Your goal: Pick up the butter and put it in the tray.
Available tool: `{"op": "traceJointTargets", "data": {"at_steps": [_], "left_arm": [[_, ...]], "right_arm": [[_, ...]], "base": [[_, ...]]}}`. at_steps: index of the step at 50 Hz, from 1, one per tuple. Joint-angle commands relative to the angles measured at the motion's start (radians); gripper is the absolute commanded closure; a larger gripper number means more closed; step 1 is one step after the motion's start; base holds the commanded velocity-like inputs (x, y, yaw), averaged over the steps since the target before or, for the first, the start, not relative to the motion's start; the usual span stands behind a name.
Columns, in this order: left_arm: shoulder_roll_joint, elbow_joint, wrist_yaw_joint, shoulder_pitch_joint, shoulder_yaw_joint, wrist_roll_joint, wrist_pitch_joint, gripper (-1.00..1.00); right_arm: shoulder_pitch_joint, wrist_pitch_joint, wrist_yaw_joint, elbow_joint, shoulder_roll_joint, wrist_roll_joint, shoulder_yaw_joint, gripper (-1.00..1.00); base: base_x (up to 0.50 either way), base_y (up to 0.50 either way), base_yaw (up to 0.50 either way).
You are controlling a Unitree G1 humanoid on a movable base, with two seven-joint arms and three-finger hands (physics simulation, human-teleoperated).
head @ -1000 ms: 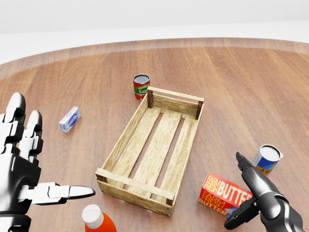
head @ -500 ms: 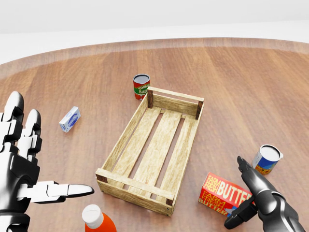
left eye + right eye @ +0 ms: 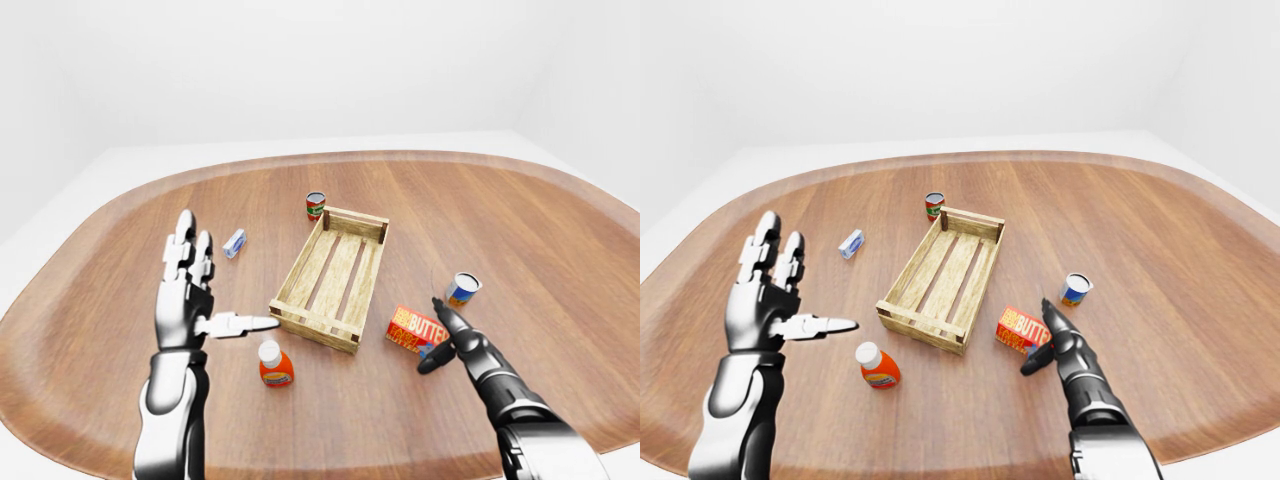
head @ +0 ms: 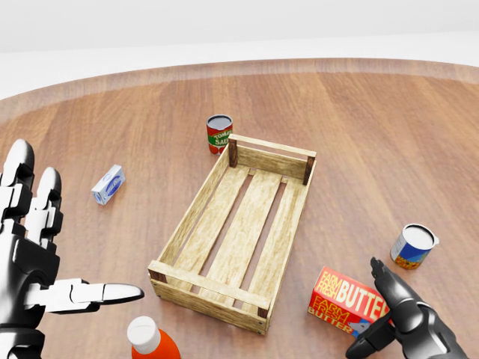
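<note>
At the lower right of the head view, your right hand [image 4: 400, 318] has sunk lower than it was a second ago: the fingertip that stood level with the white-topped can [image 4: 412, 246] now lies level with its lower half, and the wrist still runs out of the bottom edge. Your left hand [image 4: 34, 258] has barely moved at the left edge. Nothing on the table [image 4: 374, 134] has moved, and the camera has held its place.

Your right hand's fingers are spread, one long finger [image 4: 384, 281] reaching up along the right end of the butter [image 4: 346, 301] and the thumb curled below the box's lower corner. The fingers stand at the box without closing round it; whether they touch it you cannot tell from these views. The butter lies flat on the table, just to the right of the tray's near right corner and outside it.

Your left hand is wide open, palm turned inward, fingers upright and the thumb [image 4: 101, 294] pointing right toward the tray [image 4: 193, 217]; it holds nothing. An orange bottle [image 3: 274, 366] stands below the tray, a red can [image 4: 219, 134] just beside its top left corner, and a small blue-and-white carton [image 4: 108, 184] lies well to its left.
</note>
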Motion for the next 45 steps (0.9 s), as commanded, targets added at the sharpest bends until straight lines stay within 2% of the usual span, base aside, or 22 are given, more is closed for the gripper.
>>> {"op": "traceJointTargets", "data": {"at_steps": [1,3,4,5,6,7,28,34,45], "left_arm": [[-0.003,0.066,0.016,-0.023,-0.01,0.01,0.0,-1.0],[-0.002,0.066,0.016,-0.025,-0.008,0.009,0.0,-1.0],[-0.002,0.066,0.017,-0.026,-0.008,0.009,0.0,-1.0],[-0.002,0.066,0.017,-0.025,-0.008,0.009,0.0,-1.0],[-0.002,0.066,0.017,-0.025,-0.008,0.009,0.0,-1.0],[-0.003,0.064,0.017,-0.024,-0.01,0.011,0.0,-1.0],[-0.001,0.08,0.016,-0.029,-0.007,0.009,0.0,-1.0],[-0.001,0.072,0.016,-0.026,-0.008,0.009,0.0,-1.0],[-0.002,0.065,0.016,-0.023,-0.009,0.01,0.0,-1.0]], "right_arm": [[-0.051,0.0,-0.009,0.158,0.002,0.035,0.001,-1.0],[-0.05,0.0,-0.005,0.163,0.003,0.035,0.003,-0.99],[-0.049,0.0,-0.006,0.165,0.003,0.034,0.004,-0.14],[-0.049,0.0,-0.006,0.165,0.003,0.034,0.004,0.45],[-0.049,0.0,-0.006,0.165,0.003,0.034,0.004,0.45],[-0.048,0.0,-0.003,0.162,0.002,0.033,0.005,1.0],[-0.048,0.0,0.019,0.103,-0.006,0.035,-0.001,1.0],[-0.023,0.0,0.046,-0.035,-0.025,0.022,-0.016,1.0],[0.065,0.0,0.168,-0.367,-0.038,-0.034,-0.056,1.0]], "base": [[0.0,0.0,0.0],[0.0,0.0,0.0],[0.0,0.0,0.0],[0.0,0.0,0.0],[0.0,0.0,0.0],[0.0,0.0,0.0],[0.0,0.0,0.0],[0.0,0.0,0.0],[0.0,0.0,0.0]]}}
